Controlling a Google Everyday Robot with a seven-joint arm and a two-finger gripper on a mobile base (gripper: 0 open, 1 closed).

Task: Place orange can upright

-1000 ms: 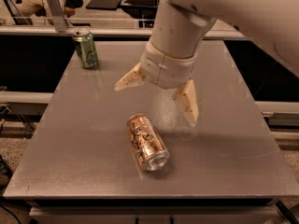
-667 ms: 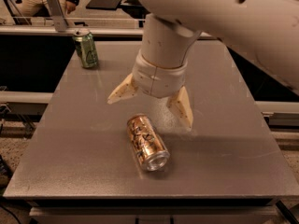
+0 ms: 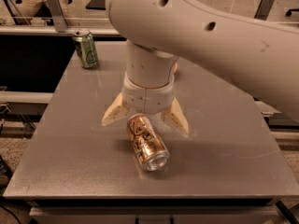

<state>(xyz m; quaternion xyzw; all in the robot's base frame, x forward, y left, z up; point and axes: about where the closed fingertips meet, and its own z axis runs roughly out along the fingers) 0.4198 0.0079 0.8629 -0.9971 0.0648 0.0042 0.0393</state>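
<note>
A robot lab, by the looks: grey table [image 3: 224, 162], metal rails [image 3: 28, 30] behind, gripper [image 3: 145, 125] low over its middle.

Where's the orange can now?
In the camera view, the orange can lies on its side, front-centre on the grey table, its far end under the open gripper; the green can stands back left.

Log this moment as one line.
gripper open over orange can | can on its side on table | green can upright, far left
</note>
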